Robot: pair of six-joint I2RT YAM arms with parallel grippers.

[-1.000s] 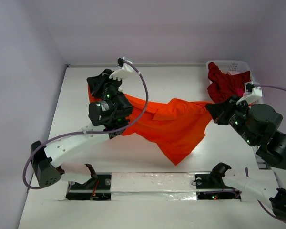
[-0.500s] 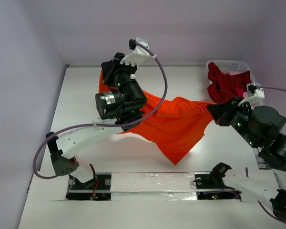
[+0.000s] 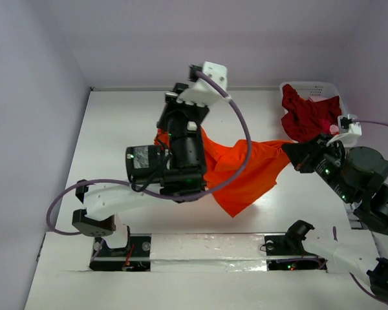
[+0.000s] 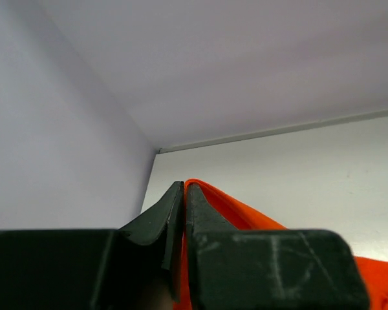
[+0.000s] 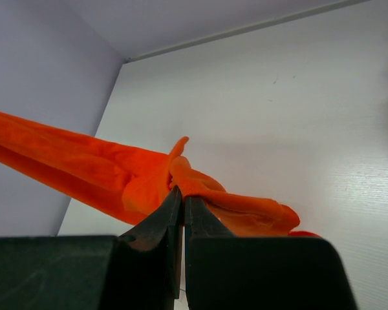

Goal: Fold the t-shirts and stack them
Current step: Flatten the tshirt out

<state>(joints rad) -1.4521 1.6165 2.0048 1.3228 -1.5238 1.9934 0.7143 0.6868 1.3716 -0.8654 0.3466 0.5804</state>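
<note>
Gripping opposite ends of the orange t-shirt (image 3: 246,174), the left hand (image 4: 183,192) and right hand (image 5: 182,194) are both clamped on cloth. Its loose point sags nearest, well left of the basket (image 3: 310,85). The right hand pinches a bunched corner just in front of the basket; the left holds the end far left of it. The long axis runs left–right between them. Judged: laying it flat needs both lowering together. Crimson t-shirts (image 3: 307,116) lie in the basket, farthest.

The left arm (image 3: 181,158) hides much of the orange t-shirt (image 3: 258,175).
</note>
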